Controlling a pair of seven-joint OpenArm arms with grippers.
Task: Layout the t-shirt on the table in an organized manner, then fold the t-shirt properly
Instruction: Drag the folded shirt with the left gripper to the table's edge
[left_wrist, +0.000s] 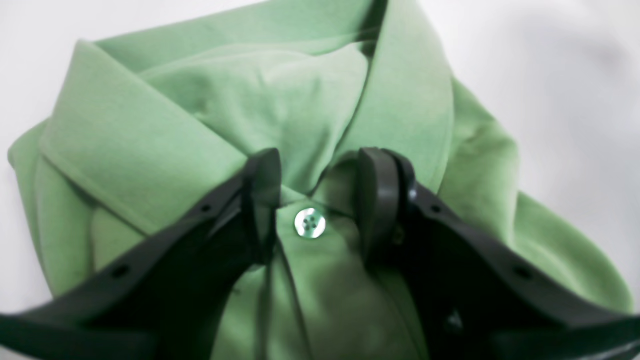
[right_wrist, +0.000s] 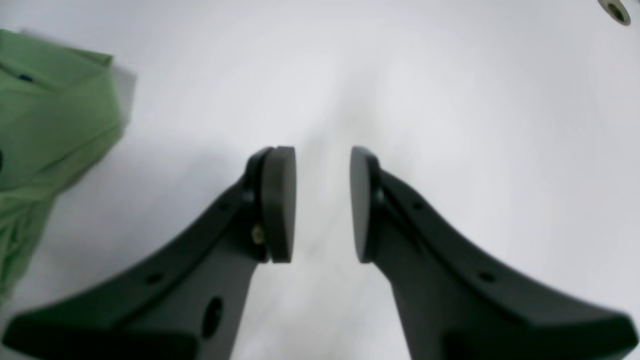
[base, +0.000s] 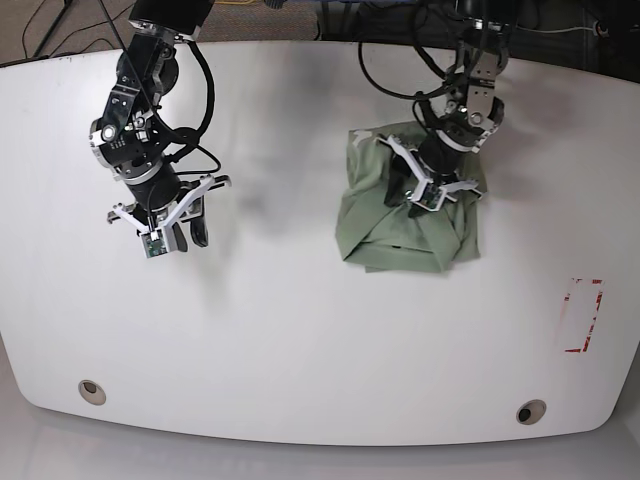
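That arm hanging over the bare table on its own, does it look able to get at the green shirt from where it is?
Probably yes. The right end effector hangs open over bare table, with nothing lying between it and the t-shirt. The left end effector already sits over the collar, so the near edge looks freest.

Bright, even overhead light; both wrist views blurred, soft shadows on the table (base: 300, 330).

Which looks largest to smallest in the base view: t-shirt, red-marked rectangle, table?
1. table
2. t-shirt
3. red-marked rectangle
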